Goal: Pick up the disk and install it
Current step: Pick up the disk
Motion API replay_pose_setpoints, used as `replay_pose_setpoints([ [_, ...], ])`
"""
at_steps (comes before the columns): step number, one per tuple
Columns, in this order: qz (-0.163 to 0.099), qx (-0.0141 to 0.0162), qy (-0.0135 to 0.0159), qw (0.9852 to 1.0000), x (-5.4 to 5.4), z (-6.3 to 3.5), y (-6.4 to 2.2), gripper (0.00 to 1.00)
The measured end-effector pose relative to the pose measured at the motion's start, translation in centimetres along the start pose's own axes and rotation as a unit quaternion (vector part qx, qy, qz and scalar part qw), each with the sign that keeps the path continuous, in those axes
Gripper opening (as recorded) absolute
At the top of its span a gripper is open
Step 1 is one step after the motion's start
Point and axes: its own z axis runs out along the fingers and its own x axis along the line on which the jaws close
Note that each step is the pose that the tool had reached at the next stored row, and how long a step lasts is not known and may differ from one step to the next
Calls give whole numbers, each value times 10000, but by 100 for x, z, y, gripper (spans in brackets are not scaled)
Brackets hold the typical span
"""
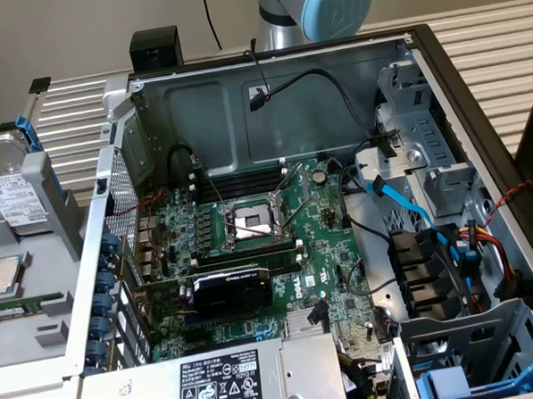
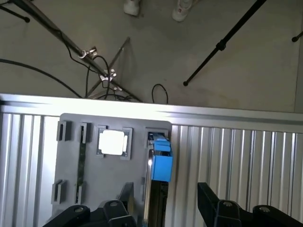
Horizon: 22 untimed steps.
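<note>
The disk (image 1: 10, 200), silver-grey with a white label and a blue carrier frame, rests in a grey tray (image 1: 31, 310) at the exterior view's left, outside the computer case. In the wrist view the disk (image 2: 162, 163) stands on edge in a slot of the grey tray (image 2: 94, 189), its blue frame facing the camera. My gripper (image 2: 165, 191) hovers over it, open. One black finger (image 2: 124, 196) is on each side of the disk, and neither touches it. A grey and blue arm joint (image 1: 319, 7) shows behind the case.
A small square processor chip (image 1: 2, 276) (image 2: 112, 142) lies in the tray beside the disk. The open case holds a motherboard (image 1: 250, 220), a black graphics card (image 1: 231, 291), a power supply (image 1: 227, 380), loose cables (image 1: 410, 205) and a drive bay with blue rails (image 1: 477, 381). Tripod legs (image 2: 222, 45) stand on the floor.
</note>
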Motion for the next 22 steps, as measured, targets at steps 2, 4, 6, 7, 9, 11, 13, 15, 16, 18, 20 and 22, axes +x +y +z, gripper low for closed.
replay_pose_setpoints([
  [2,2,-7,88,10000,-25,11,-1,65],
  [4,5,-14,193,9998,-38,21,-2,65],
  [6,5,-15,225,9997,-38,36,0,65],
  [7,6,-16,240,9997,-39,42,4,65],
  [9,7,-20,296,9996,-39,57,19,65],
  [11,9,-3,350,9994,-41,68,51,65],
  [13,12,71,375,9993,-44,78,94,65],
  [15,17,211,386,9990,-46,84,132,65],
  [16,19,265,389,9989,-47,88,154,65],
  [18,21,312,388,9988,-49,111,195,65],
  [20,21,323,378,9988,-43,146,204,65],
  [22,22,324,339,9989,-25,171,206,65],
])
